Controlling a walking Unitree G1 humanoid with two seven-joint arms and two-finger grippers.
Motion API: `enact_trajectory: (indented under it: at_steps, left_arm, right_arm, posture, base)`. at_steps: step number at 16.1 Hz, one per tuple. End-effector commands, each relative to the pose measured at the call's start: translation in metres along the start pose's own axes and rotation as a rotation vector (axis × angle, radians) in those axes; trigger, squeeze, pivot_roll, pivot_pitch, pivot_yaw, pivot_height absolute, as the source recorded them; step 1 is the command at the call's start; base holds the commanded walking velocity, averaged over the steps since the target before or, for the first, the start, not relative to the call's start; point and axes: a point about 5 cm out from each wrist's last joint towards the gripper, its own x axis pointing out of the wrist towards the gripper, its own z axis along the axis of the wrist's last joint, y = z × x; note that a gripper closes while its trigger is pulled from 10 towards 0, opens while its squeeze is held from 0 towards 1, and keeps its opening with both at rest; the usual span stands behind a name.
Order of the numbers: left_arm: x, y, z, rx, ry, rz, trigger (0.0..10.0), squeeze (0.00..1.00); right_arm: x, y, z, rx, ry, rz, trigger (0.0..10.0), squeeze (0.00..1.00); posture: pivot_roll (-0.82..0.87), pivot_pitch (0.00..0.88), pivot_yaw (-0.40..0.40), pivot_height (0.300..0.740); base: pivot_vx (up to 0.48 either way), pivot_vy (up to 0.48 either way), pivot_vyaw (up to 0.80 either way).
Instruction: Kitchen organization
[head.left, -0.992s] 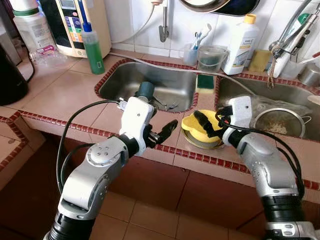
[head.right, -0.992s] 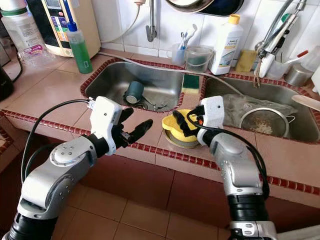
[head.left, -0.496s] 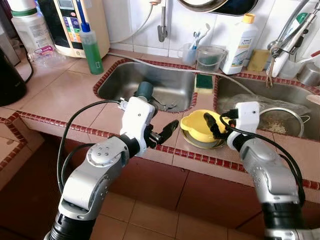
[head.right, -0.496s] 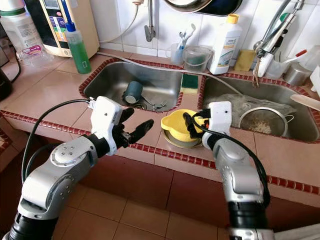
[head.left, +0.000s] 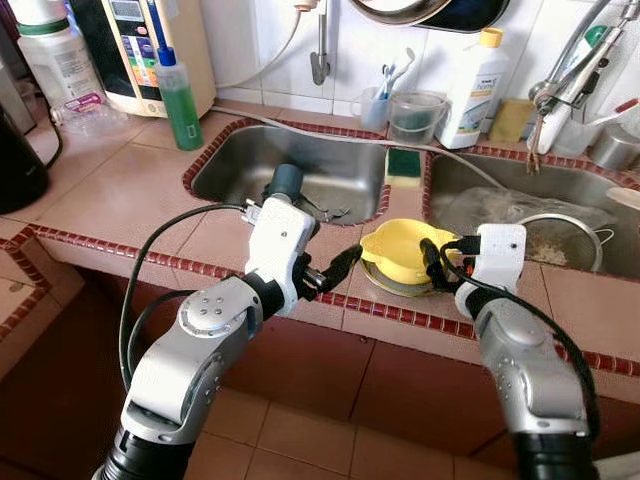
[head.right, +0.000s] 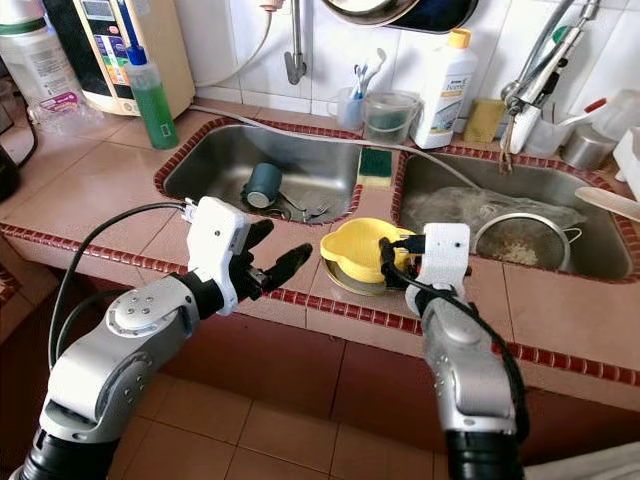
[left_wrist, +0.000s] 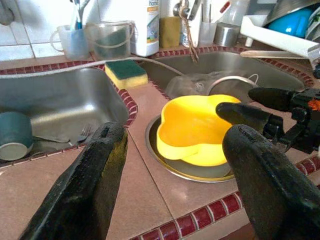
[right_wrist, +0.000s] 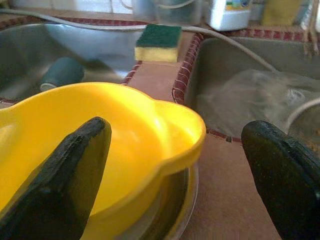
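Right end effector | fingers spread | at yellow bowl rim

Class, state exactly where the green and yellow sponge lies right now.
The sponge lies flat on the tiled divider between the two sinks, at its back end, beyond the yellow bowl and in front of the clear measuring jug.

Even bright daylight, soft shadows; eye views sharp, wide-angle bend at edges; wrist-view foreground blurred.
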Motion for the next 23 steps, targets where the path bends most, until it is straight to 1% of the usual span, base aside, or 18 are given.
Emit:
enact_trajectory:
  at_steps: [1,3,5,6,8,9,10,11,12,14,17,18,19,21,23]
  left_arm:
    - [-0.001,-0.004,0.001,0.004,-0.005,-0.011,10.0,0.0]
    - [0.0,-0.004,0.002,0.004,-0.006,-0.012,10.0,0.0]
    - [0.0,-0.004,0.002,0.003,-0.007,-0.009,10.0,0.0]
    - [0.0,-0.004,0.002,0.003,-0.006,-0.008,10.0,0.0]
    - [-0.001,-0.004,0.002,0.001,-0.008,-0.004,10.0,0.0]
    - [-0.001,-0.004,0.002,0.001,-0.008,-0.003,10.0,0.0]
    - [-0.001,-0.004,0.003,0.0,-0.009,-0.002,10.0,0.0]
    - [0.0,-0.005,0.003,-0.001,-0.011,-0.001,10.0,0.0]
    - [-0.001,-0.005,0.003,-0.004,-0.013,0.0,10.0,0.0]
    - [-0.001,-0.005,0.003,-0.006,-0.012,0.004,10.0,0.0]
    - [-0.002,-0.005,0.003,-0.011,-0.01,0.003,10.0,0.0]
    - [-0.004,-0.009,0.0,-0.009,0.019,-0.058,10.0,0.0]
    - [-0.006,-0.012,0.0,0.017,0.021,-0.094,10.0,0.0]
    - [-0.009,-0.013,-0.002,0.033,0.041,-0.119,10.0,0.0]
    - [-0.009,-0.014,-0.001,0.038,0.041,-0.124,10.0,0.0]
  right_arm:
    - [0.0,0.0,0.001,0.024,0.002,-0.03,10.0,0.0]
    - [0.002,0.001,-0.001,0.039,0.018,-0.055,10.0,0.0]
    - [0.005,0.006,-0.002,0.091,0.04,-0.062,10.0,0.0]
    - [0.006,0.007,-0.002,0.109,0.049,-0.068,9.3,0.0]
    - [0.009,0.01,-0.003,0.195,0.089,-0.095,6.7,0.0]
    - [0.01,0.012,-0.002,0.216,0.104,-0.101,4.6,0.0]
    - [0.011,0.014,-0.001,0.231,0.115,-0.105,3.8,0.0]
    - [0.011,0.014,0.0,0.239,0.117,-0.113,2.3,0.0]
    - [0.012,0.015,0.0,0.249,0.119,-0.119,0.0,0.0]
    - [0.012,0.014,0.002,0.273,0.129,-0.129,0.0,0.0]
    - [0.012,0.014,0.003,0.282,0.135,-0.137,0.0,0.0]
    - [0.012,0.014,0.003,0.286,0.138,-0.139,0.0,0.0]
    - [0.012,0.014,0.004,0.287,0.138,-0.14,0.0,0.0]
    - [0.013,0.013,0.004,0.297,0.142,-0.148,0.0,0.0]
    - [0.013,0.014,0.004,0.303,0.143,-0.149,0.0,0.0]
  posture:
    - [-0.15,0.044,0.0,0.74]
    - [-0.15,0.044,0.001,0.74]
    - [-0.15,0.046,-0.001,0.74]
    - [-0.15,0.046,-0.001,0.74]
    - [-0.14,0.05,-0.003,0.74]
    - [-0.14,0.052,-0.004,0.74]
    - [-0.14,0.054,-0.005,0.74]
    - [-0.14,0.056,-0.007,0.74]
    - [-0.14,0.058,-0.008,0.74]
    - [-0.14,0.062,-0.009,0.74]
    - [-0.14,0.068,-0.008,0.74]
    - [-0.14,0.068,-0.006,0.74]
    - [-0.14,0.07,-0.004,0.74]
    - [-0.14,0.071,0.001,0.74]
    - [-0.14,0.07,0.002,0.74]
  base:
    - [0.0,0.0,0.0]
    - [0.0,0.0,0.0]
    - [0.0,0.0,0.0]
    - [0.0,0.0,0.0]
    - [0.0,0.0,0.0]
    - [0.0,0.0,0.0]
    - [0.0,0.0,0.0]
    - [0.0,0.0,0.0]
    - [0.0,0.0,0.0]
    - [0.0,0.0,0.0]
    - [0.0,0.0,0.0]
    - [0.0,0.0,0.0]
    - [0.0,0.0,0.0]
    - [0.0,0.0,0.0]
    - [0.0,0.0,0.0]
